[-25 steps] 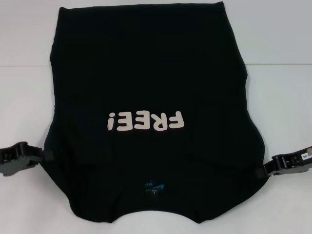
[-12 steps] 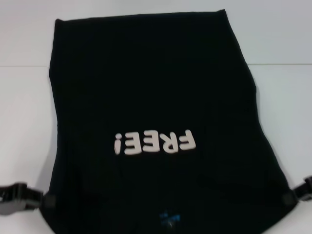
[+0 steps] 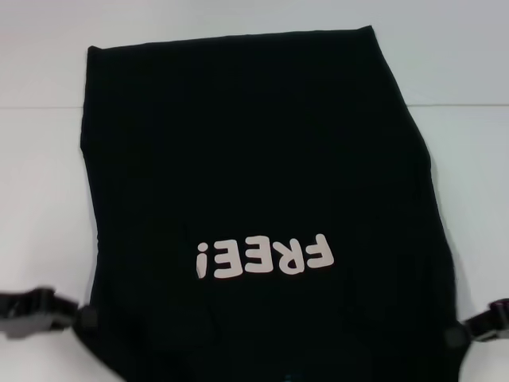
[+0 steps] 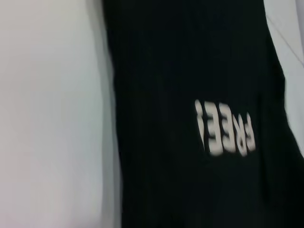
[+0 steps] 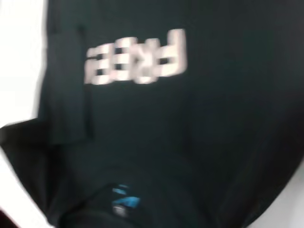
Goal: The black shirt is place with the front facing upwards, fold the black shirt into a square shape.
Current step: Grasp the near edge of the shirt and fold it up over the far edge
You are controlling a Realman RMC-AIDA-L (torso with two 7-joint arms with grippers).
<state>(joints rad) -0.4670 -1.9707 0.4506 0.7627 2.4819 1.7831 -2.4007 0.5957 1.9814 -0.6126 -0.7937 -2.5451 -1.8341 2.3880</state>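
Note:
The black shirt point(image 3: 254, 159) lies front up on the white table, its pale "FREE!" lettering point(image 3: 265, 256) upside down to me. Its near end is raised toward the head camera. My left gripper point(image 3: 83, 318) is shut on the shirt's near left edge. At the near right edge my right gripper point(image 3: 456, 335) is shut on the cloth too. The left wrist view shows the shirt point(image 4: 190, 71) and its lettering point(image 4: 225, 128). In the right wrist view the shirt point(image 5: 213, 118) shows its lettering point(image 5: 135, 59) and the blue neck label point(image 5: 122, 202).
The white table point(image 3: 40, 159) stretches to both sides of the shirt and beyond its far hem. A thin seam line point(image 3: 469, 104) crosses the table at the back.
Both grippers have carried the shirt's near end closer to the head camera. The lettering sits lower in that view, and the blue neck label has dropped below its edge.

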